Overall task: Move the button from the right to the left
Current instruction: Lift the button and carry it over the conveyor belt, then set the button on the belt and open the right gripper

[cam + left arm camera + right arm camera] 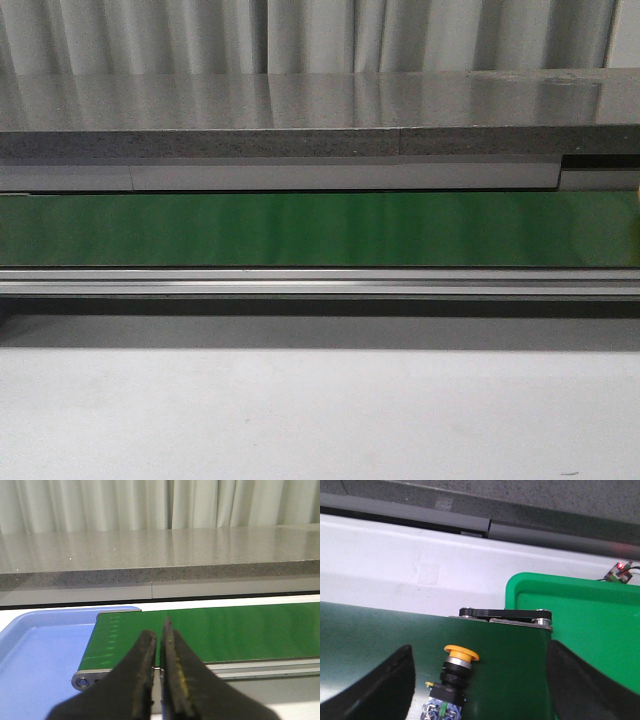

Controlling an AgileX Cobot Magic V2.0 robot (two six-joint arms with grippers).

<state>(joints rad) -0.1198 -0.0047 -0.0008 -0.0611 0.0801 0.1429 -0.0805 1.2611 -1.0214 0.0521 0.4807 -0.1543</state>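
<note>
In the right wrist view, the button (454, 680) is lying on the green conveyor belt (365, 640) at the lower centre of the frame, its yellow-orange cap pointing up-frame and its black body trailing toward the bottom edge. The right gripper (479, 680) is standing wide apart around it, one dark finger (380, 690) at the lower left and the other at the lower right, neither touching the button. A green tray (580, 615) is sitting at the right, just past the belt's end roller. In the left wrist view, the left gripper (159, 675) is resting nearly closed, holding nothing, over the belt's end, with a blue tray (35, 650) at the left. The front view is showing only the belt (320, 230).
</note>
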